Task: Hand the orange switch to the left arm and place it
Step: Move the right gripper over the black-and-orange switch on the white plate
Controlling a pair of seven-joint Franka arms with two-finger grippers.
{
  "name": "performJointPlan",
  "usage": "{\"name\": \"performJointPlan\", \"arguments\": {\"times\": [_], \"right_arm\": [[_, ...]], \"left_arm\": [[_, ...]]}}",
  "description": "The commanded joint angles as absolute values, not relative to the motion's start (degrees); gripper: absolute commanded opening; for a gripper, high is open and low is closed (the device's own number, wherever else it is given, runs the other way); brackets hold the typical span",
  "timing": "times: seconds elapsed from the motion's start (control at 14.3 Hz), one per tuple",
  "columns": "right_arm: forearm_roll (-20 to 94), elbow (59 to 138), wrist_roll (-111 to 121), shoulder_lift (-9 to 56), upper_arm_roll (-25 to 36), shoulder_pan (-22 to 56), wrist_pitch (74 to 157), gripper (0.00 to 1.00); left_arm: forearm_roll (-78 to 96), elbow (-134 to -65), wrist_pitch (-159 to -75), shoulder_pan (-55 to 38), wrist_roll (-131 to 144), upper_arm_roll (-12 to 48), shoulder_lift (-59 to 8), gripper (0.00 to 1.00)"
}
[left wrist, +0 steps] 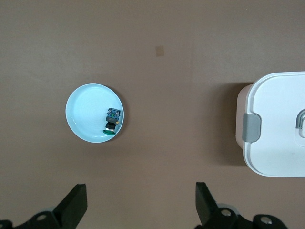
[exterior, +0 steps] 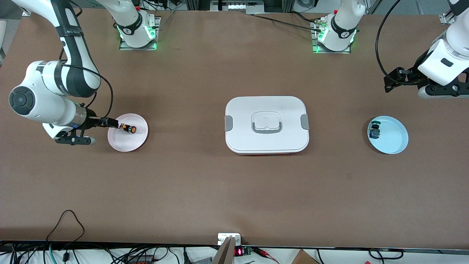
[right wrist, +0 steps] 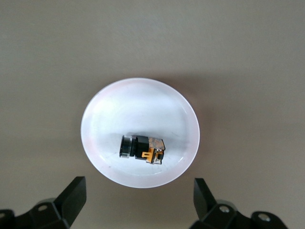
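**Under the right claw, a pink plate with the orange switch**

Under the right claw point(right wrist: 138, 202), whose fingers point(right wrist: 71, 198) stand wide apart and grip nothing, sits a pink plate point(exterior: 128, 145) at the right arm's end of the table point(exterior: 205, 190). On that plate lies the orange switch point(exterior: 128, 128), on its side, well inside the rim; in the right wrist view it shows its dark body and orange marks between the two spread fingers, lower than them, untouched.

Midway between the two claws stands the box point(exterior: 266, 141), white, its lid on, a grey clip at each short side and a grey recessed handle in the top. What it contains cannot be seen.

Below the left claw point(left wrist: 140, 207), toward the left arm's end of the table, rests a light blue plate point(exterior: 394, 141). It holds a small dark part with blue and green bits point(exterior: 374, 129), lying close against the rim on the side toward the box. The left claw hangs above the bare table near this plate, fingers point(left wrist: 76, 202) spread wide and empty; the left wrist view shows the blue plate and one end of the box past them.
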State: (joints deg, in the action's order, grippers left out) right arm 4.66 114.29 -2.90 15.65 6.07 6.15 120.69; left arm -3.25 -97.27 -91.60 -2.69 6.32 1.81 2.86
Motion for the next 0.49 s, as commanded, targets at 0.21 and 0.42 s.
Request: {"name": "performJointPlan", "arguments": {"times": [0.21, 0.42], "right_arm": [[5.6, 121.5, -9.5, 17.0, 5.7, 6.0, 130.9, 1.0], [5.6, 123.2, -9.9, 17.9, 5.7, 5.7, 133.6, 1.0]], "left_arm": [[-2.7, -95.9, -90.4, -2.7, 6.4, 2.0, 2.5, 1.0], [-2.7, -95.9, -90.4, -2.7, 6.4, 2.0, 2.5, 1.0]]}}
